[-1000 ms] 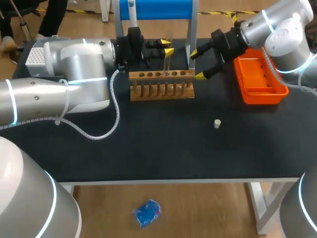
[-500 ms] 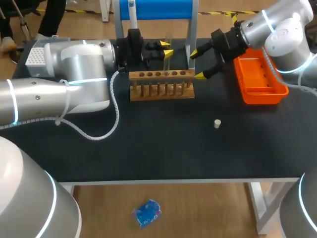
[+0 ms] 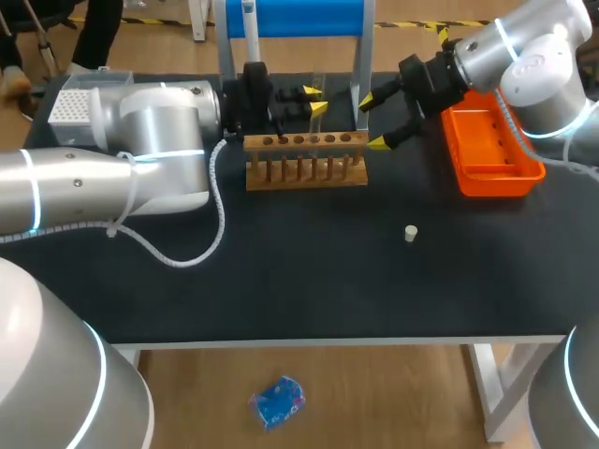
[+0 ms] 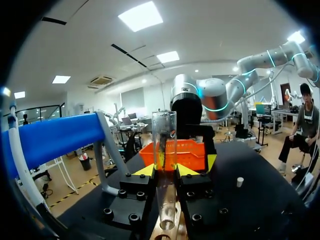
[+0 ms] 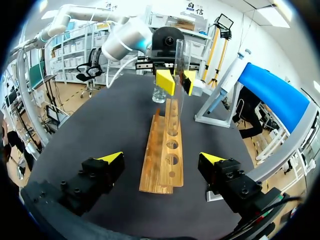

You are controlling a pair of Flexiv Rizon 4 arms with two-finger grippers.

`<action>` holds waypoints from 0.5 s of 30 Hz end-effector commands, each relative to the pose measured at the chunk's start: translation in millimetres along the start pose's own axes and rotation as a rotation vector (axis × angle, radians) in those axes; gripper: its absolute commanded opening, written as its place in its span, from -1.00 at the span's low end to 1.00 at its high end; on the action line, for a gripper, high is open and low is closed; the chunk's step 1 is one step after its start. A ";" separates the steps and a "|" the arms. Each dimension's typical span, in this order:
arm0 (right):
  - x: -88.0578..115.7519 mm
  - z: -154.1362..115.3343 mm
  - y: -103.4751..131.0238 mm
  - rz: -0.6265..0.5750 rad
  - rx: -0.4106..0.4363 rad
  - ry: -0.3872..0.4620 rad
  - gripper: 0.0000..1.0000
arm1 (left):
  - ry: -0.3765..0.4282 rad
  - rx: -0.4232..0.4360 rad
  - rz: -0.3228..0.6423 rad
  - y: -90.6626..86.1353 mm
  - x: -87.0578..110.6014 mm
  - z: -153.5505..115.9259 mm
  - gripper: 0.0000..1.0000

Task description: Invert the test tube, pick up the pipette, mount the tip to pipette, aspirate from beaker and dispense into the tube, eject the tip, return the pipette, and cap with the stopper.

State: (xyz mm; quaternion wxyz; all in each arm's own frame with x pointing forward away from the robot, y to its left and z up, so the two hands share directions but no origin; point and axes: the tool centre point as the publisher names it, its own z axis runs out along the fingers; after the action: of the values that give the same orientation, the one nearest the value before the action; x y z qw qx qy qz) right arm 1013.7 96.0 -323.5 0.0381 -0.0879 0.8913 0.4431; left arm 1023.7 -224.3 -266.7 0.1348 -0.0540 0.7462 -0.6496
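- Table point(image 3: 309, 281): black top; it carries everything listed below
- Left arm point(image 3: 140, 150): I see it enter from the left and reach across the far side of the table to the rack
- Right arm point(image 3: 524, 56): enters from the far right corner, with its wrist above the far end of the tray
- Stand point(image 3: 299, 17): blue crossbar on grey legs, behind the rack; the pipette point(image 5: 235, 75) hangs on it
- Tray point(image 3: 491, 173): orange, at the right of the table, well apart from the rack
- Rack point(image 3: 304, 159): wooden, one row of holes, set crosswise just in front of the stand
- White box point(image 3: 70, 98): at the far left, partly hidden by the left arm
- Right gripper point(image 3: 374, 122): fingers spread wide with nothing between them, near the rack's right end; in its wrist view it point(image 5: 162, 158) faces along the rack
- Left gripper point(image 3: 316, 100): pinches the tube from two sides, above the rack's middle
- Tube point(image 4: 164, 150): clear, upright, open end up. Its lower end is level with the rack's top board; I cannot tell whether it sits in a hole
- Beaker point(image 5: 159, 94): small, clear, on the table beyond the rack's far end, beside the left gripper
- Stopper point(image 3: 410, 233): white, upright on bare table, in front of the rack and well apart from both grippers
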 end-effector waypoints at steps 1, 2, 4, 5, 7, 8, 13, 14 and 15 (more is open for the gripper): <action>-0.7 -0.1 -0.3 -0.001 0.001 0.002 1.00 | 0.004 0.000 -0.010 6.8 -2.4 3.4 -1.00; -0.7 -0.1 -0.3 -0.001 0.001 0.002 1.00 | 0.004 -0.002 -0.014 8.1 -2.5 3.7 -1.00; -0.7 -0.1 -0.3 -0.001 0.001 0.002 1.00 | 0.005 -0.004 -0.019 10.8 -2.8 4.2 -1.00; -0.7 -0.1 -0.3 -0.001 0.001 0.002 1.00 | 0.005 -0.004 -0.020 11.6 -3.0 4.4 -1.00; -0.7 -0.1 -0.3 -0.001 0.001 0.002 1.00 | 0.004 -0.004 -0.024 13.4 -3.6 4.7 -1.00; -0.7 -0.1 -0.3 -0.001 0.001 0.002 1.00 | 0.004 -0.004 -0.025 14.4 -3.8 4.9 -1.00; -0.7 -0.1 -0.3 -0.001 0.001 0.002 1.00 | 0.002 -0.006 -0.033 20.4 -3.6 5.1 -1.00; -0.7 -0.1 -0.3 -0.001 0.001 0.002 1.00 | 0.002 -0.007 -0.035 21.6 -3.5 4.9 -1.00; -0.7 -0.1 -0.3 -0.001 0.001 0.002 1.00 | 0.001 -0.008 -0.036 22.8 -3.4 4.6 -1.00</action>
State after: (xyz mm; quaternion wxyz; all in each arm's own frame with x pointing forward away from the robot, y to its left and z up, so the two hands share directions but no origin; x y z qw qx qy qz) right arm 1013.7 96.1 -323.5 0.0381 -0.0879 0.8913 0.4431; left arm 1028.0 -223.6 -285.5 0.1235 -0.0693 0.7490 -0.6472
